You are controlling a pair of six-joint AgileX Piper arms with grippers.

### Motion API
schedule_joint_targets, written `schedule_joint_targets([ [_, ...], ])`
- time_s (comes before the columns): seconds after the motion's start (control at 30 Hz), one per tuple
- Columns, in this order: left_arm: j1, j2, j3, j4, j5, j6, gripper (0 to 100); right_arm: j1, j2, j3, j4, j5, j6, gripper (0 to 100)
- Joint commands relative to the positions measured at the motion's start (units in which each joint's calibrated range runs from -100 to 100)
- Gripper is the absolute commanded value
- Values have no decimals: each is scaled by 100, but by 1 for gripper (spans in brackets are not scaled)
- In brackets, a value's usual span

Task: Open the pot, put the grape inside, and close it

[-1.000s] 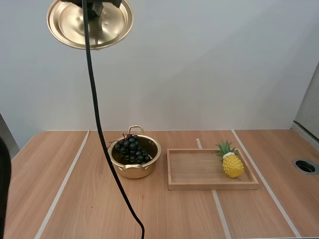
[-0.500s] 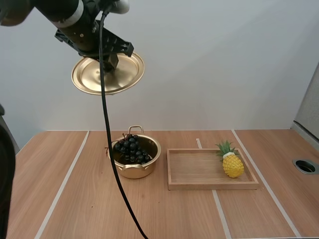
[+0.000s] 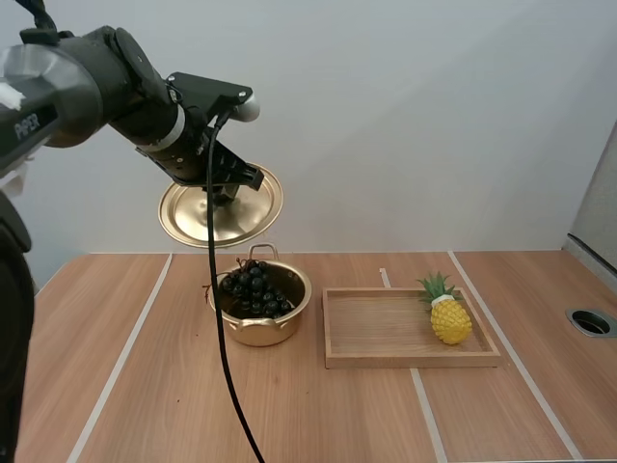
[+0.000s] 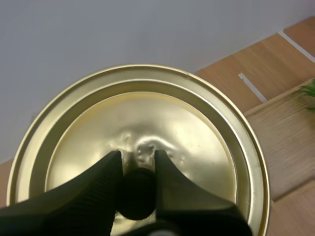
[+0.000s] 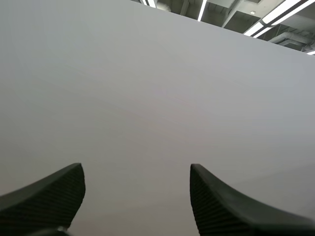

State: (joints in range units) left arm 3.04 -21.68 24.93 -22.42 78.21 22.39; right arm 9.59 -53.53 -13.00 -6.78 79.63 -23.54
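Partly hidden between the closed fingers of the left hand [image 4: 138, 160], the lid's dark knob [image 4: 135, 196] is sitting clamped, with the gold lid [image 4: 197, 142] hanging tilted above the pot [image 3: 258, 330]. The pot is standing uncovered on the surface [image 3: 145, 386], holding the grapes [image 3: 253, 287]. Beside the pot, a wooden tray [image 3: 386, 359] is carrying a pineapple [image 3: 450, 318]. The right hand [image 5: 137, 196] is holding its fingers apart.

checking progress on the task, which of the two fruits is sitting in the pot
The bunch of grapes, dark and piled inside the open pot. The other fruit, the yellow pineapple, lies on the wooden tray beside the pot.
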Motion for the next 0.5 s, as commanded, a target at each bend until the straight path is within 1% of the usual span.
schedule_joint_targets([
  [0.0,4,228,156,-241,-358,84,0,-21,-73,-21,-48,-3,9,100],
  [0.2,4,702,208,-285,-616,94,0,-21,-73,-21,-115,96,9,100],
  [0.33,-5,947,208,-440,-683,276,0,-21,-73,-21,-130,96,9,100],
  [0.47,-173,1179,208,-440,-683,285,0,-21,-73,-21,-130,96,9,100],
])
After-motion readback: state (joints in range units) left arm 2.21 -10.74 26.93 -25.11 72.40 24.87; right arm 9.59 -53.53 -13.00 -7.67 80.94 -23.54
